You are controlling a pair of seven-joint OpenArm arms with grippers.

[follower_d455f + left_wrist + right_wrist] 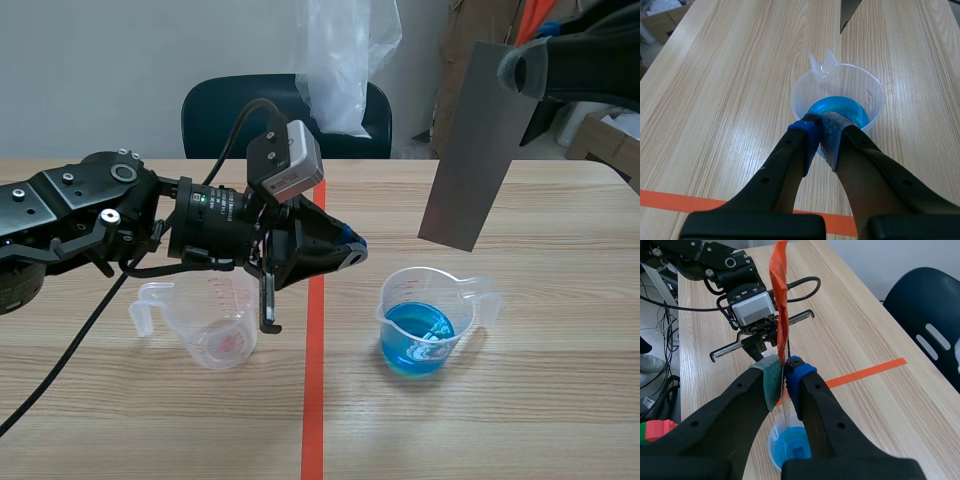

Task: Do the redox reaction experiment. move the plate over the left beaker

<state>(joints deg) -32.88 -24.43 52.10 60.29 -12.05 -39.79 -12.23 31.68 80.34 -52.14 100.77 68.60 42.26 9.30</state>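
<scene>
The plate (475,150) hangs above the right beaker (425,322); the left beaker (212,322) stands apart.

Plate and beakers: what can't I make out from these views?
Right wrist view: the right tool hides most of the blue-liquid beaker; the plate shows edge-on only.
Left wrist view: only a plate corner, cut by the edge; the left tool covers the beaker's near wall.
Scene view: the left arm overlaps the left beaker's rim; its reddish scale markings are too faint to read.

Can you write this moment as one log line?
right claw: shut on plate | plate: raised above cup of blue liquid | left claw: shut, empty | left cup: not reached
</scene>
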